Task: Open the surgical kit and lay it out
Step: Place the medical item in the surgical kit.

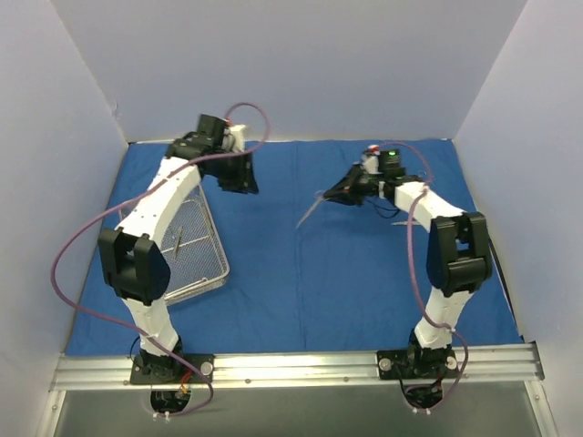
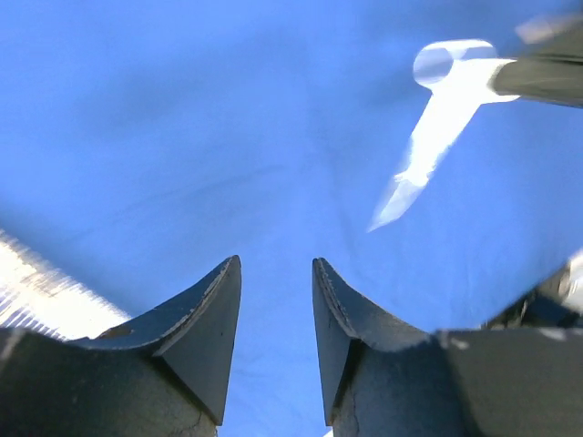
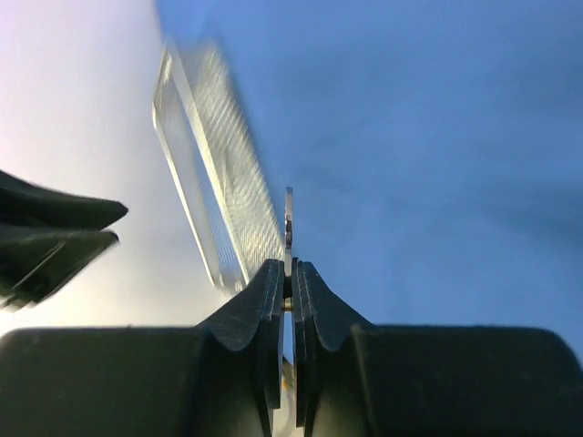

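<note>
Over the middle of the blue cloth wrap (image 1: 346, 291), which lies spread out flat, the right gripper (image 1: 339, 195) is clamped on one thin silver instrument (image 1: 308, 218). The right wrist view shows the jaws pressed together on its narrow edge. The instrument appears raised off the cloth, its tip pointing toward the near left.

The left gripper (image 1: 240, 177) hovers above the cloth by the far end of the wire-mesh tray (image 1: 199, 289), its fingers (image 2: 205, 319) spread with nothing between them. The tray rests on the left part of the wrap, and at least one further instrument (image 1: 182, 239) lies inside it.

Step in hand, as judged: moving instruments from tray to cloth, one at a time.

Next move: lower the held instrument until it lies flat on open cloth to the right of the tray, then release. Keep the tip from snagging the fabric.
</note>
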Controlling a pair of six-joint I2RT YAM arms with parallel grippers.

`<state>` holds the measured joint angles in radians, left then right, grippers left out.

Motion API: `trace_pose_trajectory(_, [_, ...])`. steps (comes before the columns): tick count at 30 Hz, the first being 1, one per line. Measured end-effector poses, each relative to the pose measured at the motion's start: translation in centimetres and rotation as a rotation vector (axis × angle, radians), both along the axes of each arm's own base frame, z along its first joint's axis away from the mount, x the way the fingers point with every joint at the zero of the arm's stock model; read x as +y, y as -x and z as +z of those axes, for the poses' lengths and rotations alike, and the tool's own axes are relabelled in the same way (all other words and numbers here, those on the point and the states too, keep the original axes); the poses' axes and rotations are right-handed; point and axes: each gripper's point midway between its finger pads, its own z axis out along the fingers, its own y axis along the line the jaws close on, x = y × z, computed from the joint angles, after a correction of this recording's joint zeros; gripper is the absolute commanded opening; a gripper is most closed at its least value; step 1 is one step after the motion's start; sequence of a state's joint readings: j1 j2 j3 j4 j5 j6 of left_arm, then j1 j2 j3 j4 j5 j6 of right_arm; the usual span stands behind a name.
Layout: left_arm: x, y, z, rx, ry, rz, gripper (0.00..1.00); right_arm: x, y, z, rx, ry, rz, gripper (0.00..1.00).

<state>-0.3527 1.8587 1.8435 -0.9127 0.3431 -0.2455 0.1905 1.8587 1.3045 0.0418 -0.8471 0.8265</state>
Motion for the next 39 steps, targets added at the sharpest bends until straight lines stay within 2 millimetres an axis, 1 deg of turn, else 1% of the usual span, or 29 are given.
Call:
trace_pose_trajectory(1, [1.7,-0.5,-0.3,0.011,0.002,0.047,0.46,-2.1,-0.2,-0.6,0.023,0.001,-0.064,0.0])
trace_pose_trajectory(3, [5.4,-1.3,-1.0,0.039,0.002,0.151,0.46,-6.8,-0.5,-0.9,0.021,0.0,-0.195,0.0])
trace_pose_trajectory(5, [8.8,-1.8,-1.8,0.063,-0.007,0.251,0.45,-10.9,0.2,-0.6,0.019,-0.004,-0.31,0.0])
trace_pose_trajectory(6, [10.0,-1.8,-2.0,0.073,-0.008,0.291,0.45,-13.5,0.7,-0.1,0.002,-0.009,-0.382,0.0])
trace_pose_trajectory(7, [11.0,-1.8,-2.4,0.084,-0.008,0.322,0.45,-15.7,1.2,0.3,-0.019,-0.011,-0.443,0.0])
trace_pose_trajectory(9, [12.0,-1.5,-3.0,0.11,-0.004,0.362,0.45,-19.4,2.1,1.0,-0.063,-0.02,-0.551,0.0])
trace_pose_trajectory(11, [12.1,-1.4,-3.2,0.126,0.007,0.376,0.44,-22.4,3.2,0.6,-0.085,-0.024,-0.641,0.0])
trace_pose_trajectory(12, [12.1,-1.4,-3.2,0.132,0.016,0.382,0.43,-23.4,3.6,0.1,-0.083,-0.031,-0.676,0.0])
trace_pose_trajectory(14, [11.9,-1.4,-3.0,0.139,0.035,0.385,0.43,-24.7,4.6,-1.6,-0.057,-0.043,-0.727,0.0])
trace_pose_trajectory(16, [11.8,-1.4,-2.9,0.147,0.051,0.391,0.42,-25.5,5.7,-3.3,-0.015,-0.052,-0.765,0.0])
trace_pose_trajectory(18, [11.8,-1.4,-2.9,0.152,0.06,0.395,0.42,-26.3,6.3,-4.4,0.011,-0.058,-0.796,0.0])
trace_pose_trajectory(22, [11.7,-1.4,-3.0,0.166,0.077,0.401,0.42,-28.4,6.5,-5.6,0.019,-0.051,-0.844,0.0])
trace_pose_trajectory(27, [12.6,-1.7,-3.3,0.174,0.086,0.424,0.42,-30.8,7.2,-7.9,0.067,0.015,-0.854,0.0])
trace_pose_trajectory(31, [13.3,-2.0,-3.4,0.173,0.096,0.439,0.42,-32.5,7.8,-8.7,0.071,0.071,-0.857,0.0])
trace_pose_trajectory(33, [13.4,-1.8,-3.7,0.182,0.101,0.441,0.42,-33.0,7.8,-9.0,0.074,0.081,-0.864,0.0])
trace_pose_trajectory(39, [13.4,-1.8,-3.7,0.191,0.117,0.438,0.42,-33.0,8.1,-10.6,0.113,0.083,-0.855,0.0])
